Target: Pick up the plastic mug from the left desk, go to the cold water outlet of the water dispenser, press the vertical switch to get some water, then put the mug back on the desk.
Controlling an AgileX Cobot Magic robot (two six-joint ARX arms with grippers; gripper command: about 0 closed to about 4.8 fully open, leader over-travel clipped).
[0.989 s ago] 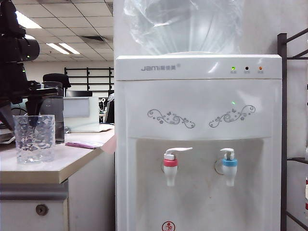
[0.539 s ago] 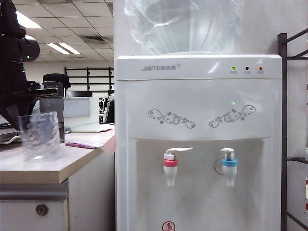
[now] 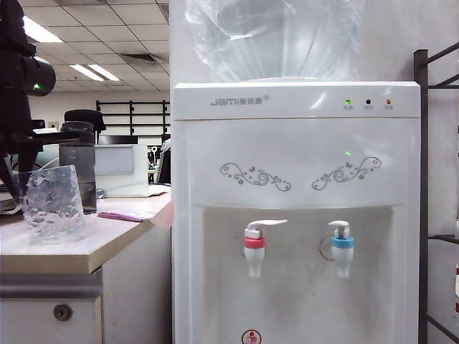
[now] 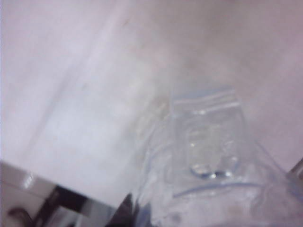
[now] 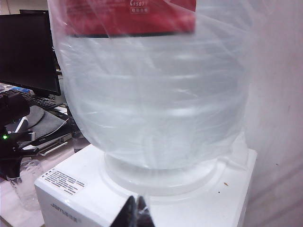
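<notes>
- The plastic mug (image 3: 51, 203) stands tilted on the left desk (image 3: 100, 244), near its front edge; it looks empty, so probably light, thin-walled and slick, likely to flex if squeezed.
- The left gripper (image 3: 18, 183) is clamped shut on the mug at its far-left side; the handle seems the surest hold.
- A dark bottle (image 3: 77, 165) stands just behind.
- The right gripper (image 5: 135, 213) hovers by the water dispenser (image 3: 294, 215), its tips together, holding nothing.

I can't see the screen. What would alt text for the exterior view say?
A clear plastic mug sits tilted at the left gripper on the left desk. Right of it stands a white water dispenser with a blue-collared cold water outlet and a red-collared tap.
</notes>
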